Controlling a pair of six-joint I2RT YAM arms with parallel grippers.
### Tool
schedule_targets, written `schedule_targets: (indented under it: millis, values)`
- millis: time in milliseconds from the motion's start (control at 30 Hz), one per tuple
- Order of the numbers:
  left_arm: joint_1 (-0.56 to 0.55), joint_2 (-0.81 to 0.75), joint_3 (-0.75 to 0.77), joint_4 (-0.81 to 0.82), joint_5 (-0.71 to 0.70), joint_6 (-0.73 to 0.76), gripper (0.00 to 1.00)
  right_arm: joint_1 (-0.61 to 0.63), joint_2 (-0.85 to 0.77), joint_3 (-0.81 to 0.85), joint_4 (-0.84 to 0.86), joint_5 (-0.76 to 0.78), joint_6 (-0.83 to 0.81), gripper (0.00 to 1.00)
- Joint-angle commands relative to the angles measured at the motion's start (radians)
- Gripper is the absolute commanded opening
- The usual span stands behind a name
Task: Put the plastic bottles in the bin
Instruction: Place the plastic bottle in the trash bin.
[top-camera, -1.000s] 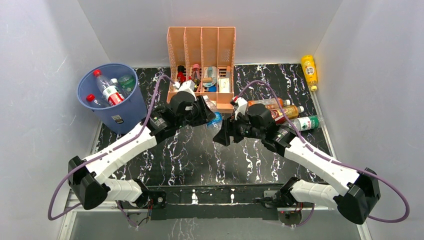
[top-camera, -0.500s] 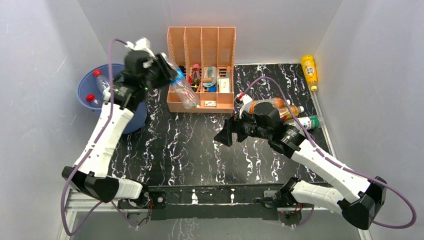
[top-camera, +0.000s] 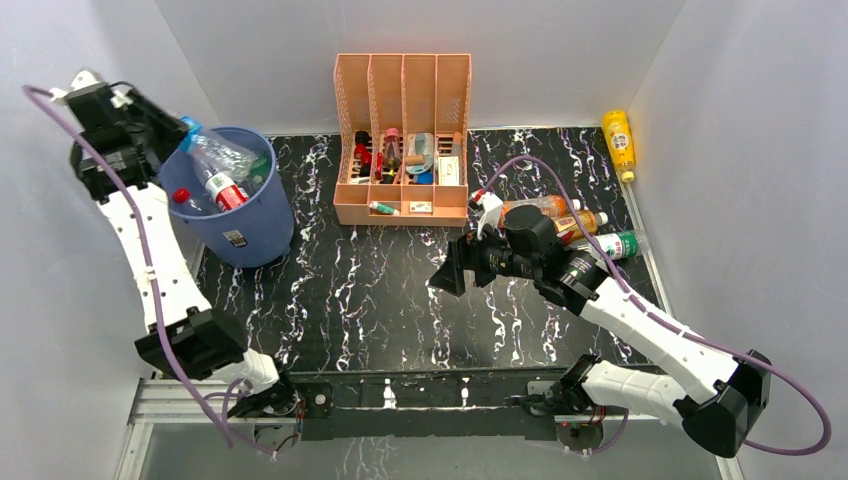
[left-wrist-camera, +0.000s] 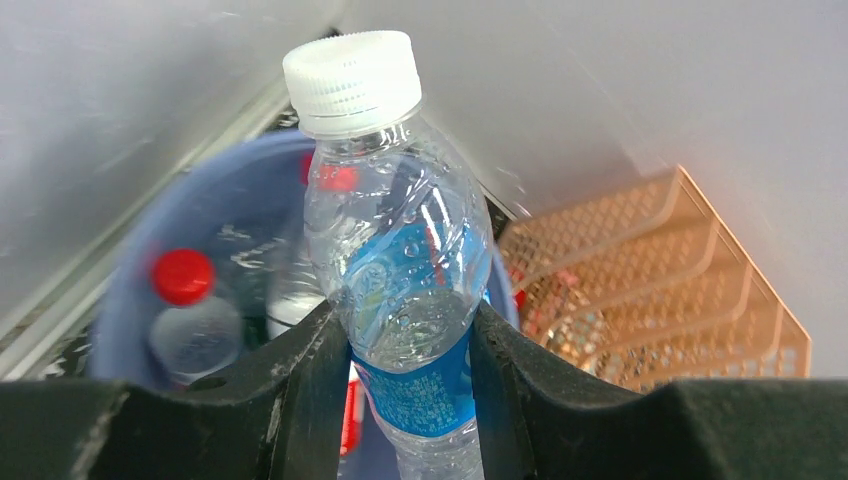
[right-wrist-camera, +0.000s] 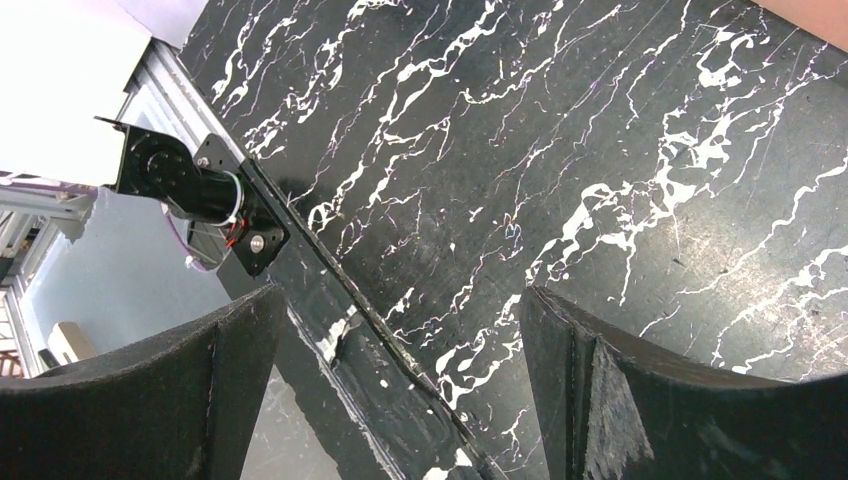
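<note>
Clear, dimpled plastic is gripped between the dark fingers of the left gripper (left-wrist-camera: 405, 335). It is a white-capped, blue-labelled bottle (left-wrist-camera: 392, 250), clamped at its waist with the cap pointing away from the wrist. From above, this bottle is seen held tilted over the mouth of the bin (top-camera: 255, 228), a round, smooth-walled blue bucket standing at 10 o'clock on the table (top-camera: 380, 300). Whether the bottle touches the rim cannot be told. Two red-capped bottles (top-camera: 222, 190) are already lodged inside the bin.

The tabletop is glossy black with white marble veining. At 12 o'clock a peach rack (top-camera: 403, 120) of perforated plastic is set against the back wall, with four upright slots and small items in its front tray. At 3 o'clock, two amber bottles (top-camera: 548, 206) and a green-labelled bottle (top-camera: 615, 245) lie on their sides close together, partly covered by the right arm. A yellow bottle (top-camera: 620, 140) is seen at 2 o'clock, by the right wall.

The right gripper (right-wrist-camera: 400, 340) is spread wide with nothing between its fingers, above bare marbled surface near the centre. Past its fingers, its wrist view shows the table's near edge and a small motor (right-wrist-camera: 190, 185). The broadest open stretch lies from the centre towards 6 and 8 o'clock.

A small white label (top-camera: 235, 238) is fixed low on the bin's wall; its print is too small to read. The lettering on the blue label is blurred.
</note>
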Motion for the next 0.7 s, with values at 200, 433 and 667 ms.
schedule_targets:
  millis: [200, 433, 667]
  values:
    - [0.146, -0.013, -0.098, 0.042, 0.142, 0.041, 0.44, 0.006, 0.012, 0.030, -0.014, 0.019, -0.051, 0.98]
    - [0.028, 0.016, -0.158, 0.003, 0.088, 0.134, 0.60, 0.005, 0.050, 0.032, 0.009, 0.013, -0.060, 0.98]
    - [-0.069, 0.081, -0.082, -0.070, 0.011, 0.204, 0.98, 0.005, 0.051, 0.043, -0.002, 0.065, -0.061, 0.98]
